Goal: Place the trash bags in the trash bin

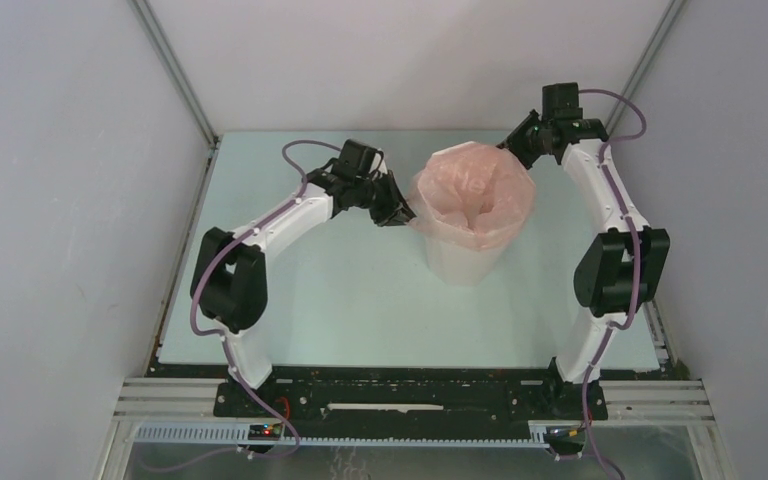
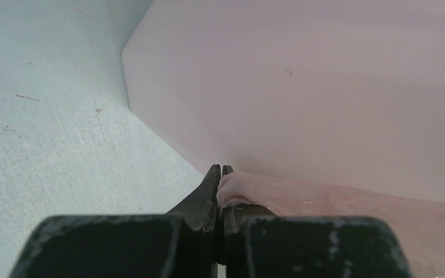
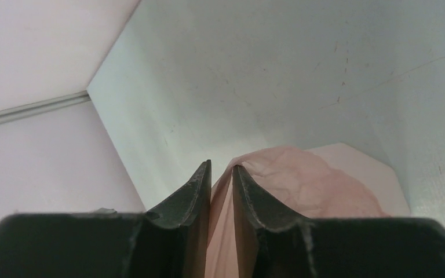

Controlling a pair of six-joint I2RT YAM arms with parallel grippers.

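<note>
The white faceted trash bin (image 1: 465,262) stands mid-table. The pale-pink trash bag (image 1: 472,190) is inside it, its mouth spread over the rim. My left gripper (image 1: 397,212) is at the bin's left side, just under the rim. In the left wrist view it (image 2: 220,169) is shut on a fold of the bag's edge (image 2: 324,197), against the bin wall (image 2: 301,87). My right gripper (image 1: 522,143) is at the back right of the rim. In the right wrist view it (image 3: 222,167) has pink film (image 3: 301,185) between narrowly parted fingers.
The pale-green table top (image 1: 340,290) is enclosed by grey walls on the left, back and right. The right arm's elbow (image 1: 620,265) stands to the right of the bin. The black base rail (image 1: 410,395) runs along the near edge.
</note>
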